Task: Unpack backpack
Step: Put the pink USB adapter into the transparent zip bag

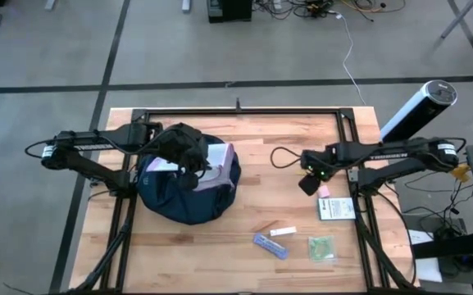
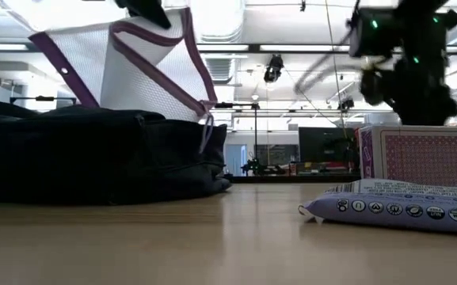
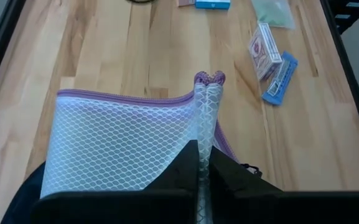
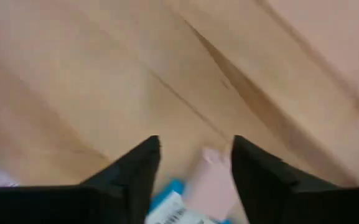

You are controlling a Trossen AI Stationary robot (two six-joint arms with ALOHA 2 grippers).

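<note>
Nearest the low camera lies a blue wipes packet [image 2: 394, 209], with a patterned card box [image 2: 422, 158] just behind it; both are already out on the table [image 1: 252, 164]. Your left gripper [image 3: 203, 163] is clamped on the folded edge of the mesh pouch [image 3: 123, 140], white netting with purple trim, and holds it above the backpack [image 1: 188, 188], which sits on the left half of the table, directly beneath that gripper. Your right gripper [image 4: 195, 155] hovers low over the right side with its fingers apart and nothing between them; a small pink item [image 1: 323, 191] lies just below it, beside a flat packet [image 1: 337, 209]. Note the governing relation: the pouch hangs over the bag's opening, clear table lies to its right, toward the other unpacked items, so the left arm is the nearer one to carry it across.
</note>
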